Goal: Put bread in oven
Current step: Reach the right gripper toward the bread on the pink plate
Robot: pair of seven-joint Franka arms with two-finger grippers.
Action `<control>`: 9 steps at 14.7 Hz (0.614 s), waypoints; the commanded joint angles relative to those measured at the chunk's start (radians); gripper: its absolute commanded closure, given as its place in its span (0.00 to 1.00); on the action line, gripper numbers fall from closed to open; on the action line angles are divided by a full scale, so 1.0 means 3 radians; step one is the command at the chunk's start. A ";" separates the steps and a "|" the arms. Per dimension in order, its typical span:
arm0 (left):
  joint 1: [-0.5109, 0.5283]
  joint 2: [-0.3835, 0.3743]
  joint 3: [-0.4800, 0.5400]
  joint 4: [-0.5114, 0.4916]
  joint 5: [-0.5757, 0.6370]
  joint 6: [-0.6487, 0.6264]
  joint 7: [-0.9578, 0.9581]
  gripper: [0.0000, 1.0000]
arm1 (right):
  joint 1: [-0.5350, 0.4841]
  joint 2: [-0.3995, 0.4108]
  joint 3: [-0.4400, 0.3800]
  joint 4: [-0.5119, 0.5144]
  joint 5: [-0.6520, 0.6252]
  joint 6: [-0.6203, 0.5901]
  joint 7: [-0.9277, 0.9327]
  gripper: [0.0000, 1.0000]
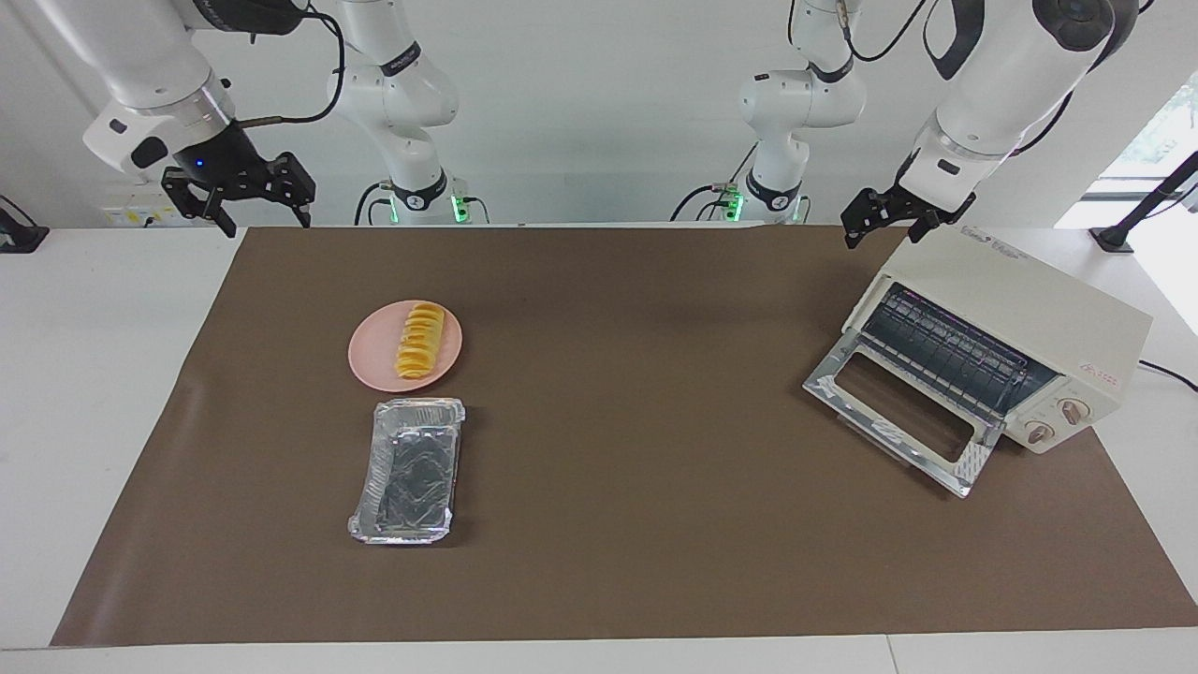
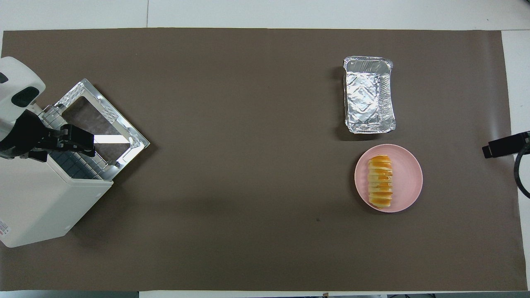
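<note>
Fingers of right gripper [image 1: 245, 198] and left gripper [image 1: 889, 217] apart, empty, both raised. Bread [image 1: 420, 340] lies on pink plate [image 1: 374, 360], right arm's end of desk; oven [image 1: 1011, 351] door down. You: grasp loaf across middle, squeeze gently.

Left gripper [image 1: 889, 220] raised, fingers apart, right gripper [image 1: 251, 201] raised, fingers apart, both arms waiting
</note>
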 commanded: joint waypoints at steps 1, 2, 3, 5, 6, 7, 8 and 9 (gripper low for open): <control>0.0032 -0.0056 -0.0030 -0.0032 0.0049 -0.0034 0.0001 0.00 | -0.0038 -0.0070 0.0021 -0.0080 0.0003 0.0056 0.0013 0.00; 0.0032 -0.0056 -0.0030 -0.0032 0.0049 -0.0034 0.0006 0.00 | -0.0043 -0.0070 0.0021 -0.0080 0.0003 0.0056 0.0003 0.00; 0.0032 -0.0056 -0.0030 -0.0032 0.0049 -0.0034 0.0006 0.00 | -0.0038 -0.0070 0.0021 -0.0085 0.0003 0.0046 0.0008 0.00; 0.0032 -0.0056 -0.0030 -0.0032 0.0049 -0.0034 0.0001 0.00 | -0.0038 -0.0085 0.0021 -0.0130 0.0003 0.0051 0.0018 0.00; 0.0032 -0.0056 -0.0030 -0.0032 0.0049 -0.0034 0.0006 0.00 | -0.0023 -0.0125 0.0021 -0.0202 0.0003 0.0066 0.0013 0.00; 0.0032 -0.0056 -0.0030 -0.0032 0.0049 -0.0034 0.0006 0.00 | -0.0007 -0.0176 0.0031 -0.0303 0.0003 0.0086 0.0008 0.00; 0.0032 -0.0056 -0.0030 -0.0032 0.0049 -0.0034 0.0001 0.00 | 0.0049 -0.0263 0.0046 -0.0487 0.0003 0.0208 0.0023 0.00; 0.0032 -0.0056 -0.0030 -0.0032 0.0049 -0.0034 0.0001 0.00 | 0.0135 -0.0385 0.0046 -0.0752 0.0003 0.0397 0.0054 0.00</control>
